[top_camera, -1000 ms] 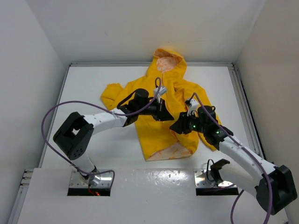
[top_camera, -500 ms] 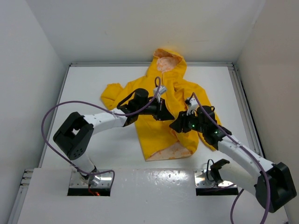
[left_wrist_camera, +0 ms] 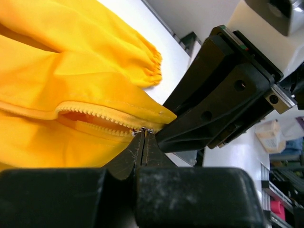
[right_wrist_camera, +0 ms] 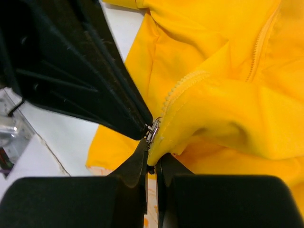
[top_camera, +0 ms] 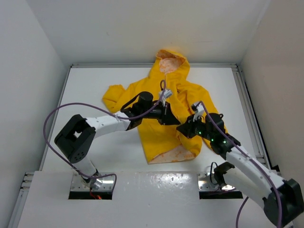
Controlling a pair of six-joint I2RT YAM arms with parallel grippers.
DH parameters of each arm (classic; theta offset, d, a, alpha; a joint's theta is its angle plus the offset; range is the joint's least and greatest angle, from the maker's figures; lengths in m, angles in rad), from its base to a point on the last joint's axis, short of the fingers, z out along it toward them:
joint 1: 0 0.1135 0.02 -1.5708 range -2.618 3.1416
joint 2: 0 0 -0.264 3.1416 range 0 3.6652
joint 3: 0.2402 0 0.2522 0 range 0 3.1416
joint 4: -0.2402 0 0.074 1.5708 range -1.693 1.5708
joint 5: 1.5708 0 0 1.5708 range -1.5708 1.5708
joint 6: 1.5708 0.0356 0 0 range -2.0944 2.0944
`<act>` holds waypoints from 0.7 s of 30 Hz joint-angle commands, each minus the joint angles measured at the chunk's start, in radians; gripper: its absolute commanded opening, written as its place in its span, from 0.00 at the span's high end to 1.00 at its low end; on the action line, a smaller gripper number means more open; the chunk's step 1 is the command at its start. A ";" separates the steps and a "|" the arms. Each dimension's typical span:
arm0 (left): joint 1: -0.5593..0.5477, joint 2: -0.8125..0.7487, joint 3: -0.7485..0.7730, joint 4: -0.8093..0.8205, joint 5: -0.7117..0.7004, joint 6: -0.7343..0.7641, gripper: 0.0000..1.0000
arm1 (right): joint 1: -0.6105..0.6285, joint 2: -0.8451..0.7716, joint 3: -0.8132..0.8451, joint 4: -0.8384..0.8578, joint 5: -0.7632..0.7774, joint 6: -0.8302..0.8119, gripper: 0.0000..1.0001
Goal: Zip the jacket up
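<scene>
The left gripper (left_wrist_camera: 143, 134) was pinched shut on the zipper (left_wrist_camera: 95, 115), low on the front. The jacket (top_camera: 159, 135) lay mid-desk (top_camera: 85, 80) — hood to the far edge, hem toward the arms — and the right gripper (right_wrist_camera: 152, 159), just beside the left, was clamped on its front edge.

I'm watching the jacket (top_camera: 159, 137) lying spread on the table (top_camera: 90, 85), filling the middle of the overhead frame, its hood (top_camera: 171, 64) pointing to the top centre and its hem (top_camera: 173, 154) lying toward the bottom. One sleeve (top_camera: 114, 97) is stretching toward the left. My left hand (top_camera: 171, 118) is sitting over the jacket's front, my right hand (top_camera: 184, 128) just lower right of it. They are meeting tip to tip at the zipper pull (right_wrist_camera: 152, 130), the left nipping it, the right nipping the jacket's edge just beside it.
</scene>
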 commanded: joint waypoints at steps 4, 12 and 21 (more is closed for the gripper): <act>0.030 0.008 -0.013 -0.054 -0.113 0.070 1.00 | 0.004 -0.272 -0.065 -0.212 -0.003 -0.157 1.00; 0.072 0.063 0.057 -0.080 -0.146 0.159 1.00 | 0.004 -0.430 -0.086 -0.393 0.009 -0.195 1.00; 0.193 0.194 0.266 -0.187 -0.353 0.385 1.00 | 0.006 -0.559 -0.077 -0.557 0.015 -0.252 1.00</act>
